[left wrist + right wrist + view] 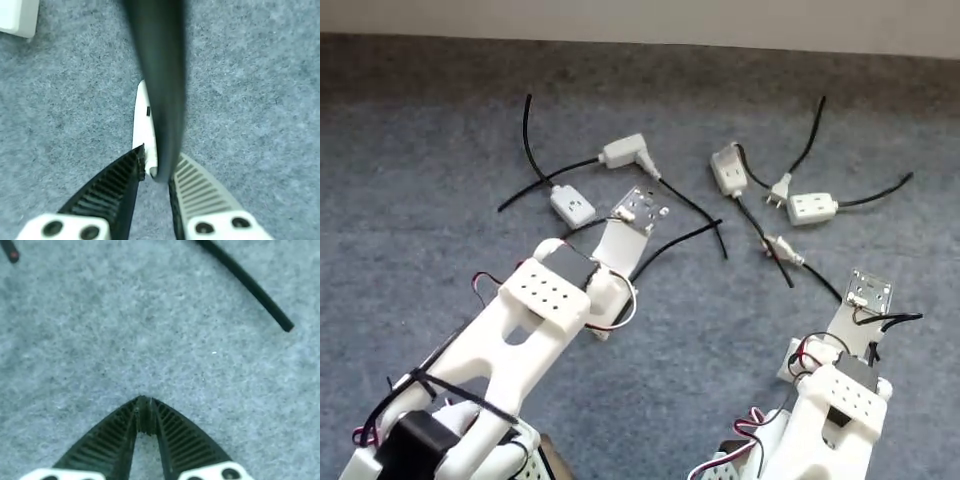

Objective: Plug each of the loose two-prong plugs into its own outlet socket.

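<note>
My left gripper [156,167] is shut on a flat white plug [144,131], whose thick black cord [159,75] rises close past the camera. In the high view this gripper [640,208] sits mid-table, just right of a small white outlet socket [572,204]. A white angled plug [625,152] lies beyond it. Further right lie a white socket block [728,170], a loose two-prong plug [779,190], another socket block [811,208] and a second loose plug [782,250]. My right gripper [145,410] is shut on nothing, low over bare carpet [868,292].
Black cords cross the grey carpet [440,170] between the plugs and sockets; one cord end [285,326] lies ahead of the right gripper. A white block corner [17,17] shows near the left gripper. A pale wall edge runs along the back.
</note>
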### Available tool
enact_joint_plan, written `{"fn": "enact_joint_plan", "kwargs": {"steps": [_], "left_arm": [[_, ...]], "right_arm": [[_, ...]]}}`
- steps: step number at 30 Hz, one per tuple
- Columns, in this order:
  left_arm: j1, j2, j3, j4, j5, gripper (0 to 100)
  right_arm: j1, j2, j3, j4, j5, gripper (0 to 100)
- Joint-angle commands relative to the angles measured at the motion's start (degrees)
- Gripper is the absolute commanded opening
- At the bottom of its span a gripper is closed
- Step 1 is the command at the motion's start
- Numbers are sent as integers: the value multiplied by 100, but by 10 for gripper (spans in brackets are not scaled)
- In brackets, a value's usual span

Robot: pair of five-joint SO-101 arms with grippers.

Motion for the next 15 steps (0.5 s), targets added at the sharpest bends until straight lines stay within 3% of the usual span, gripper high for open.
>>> {"fn": "enact_joint_plan", "kwargs": {"steps": [1, 8, 12, 15], "left_arm": [[101, 4, 119, -97, 53, 11], [-435, 242, 268, -264, 44, 40], [-699, 1393, -312, -229, -246, 45], [-725, 2484, -1209, 484, -281, 45]], "right_arm": [[4, -84, 4, -84, 9, 8], [4, -84, 4, -84, 9, 8], [4, -84, 4, -75, 9, 8], [4, -84, 4, -75, 9, 8]]}}
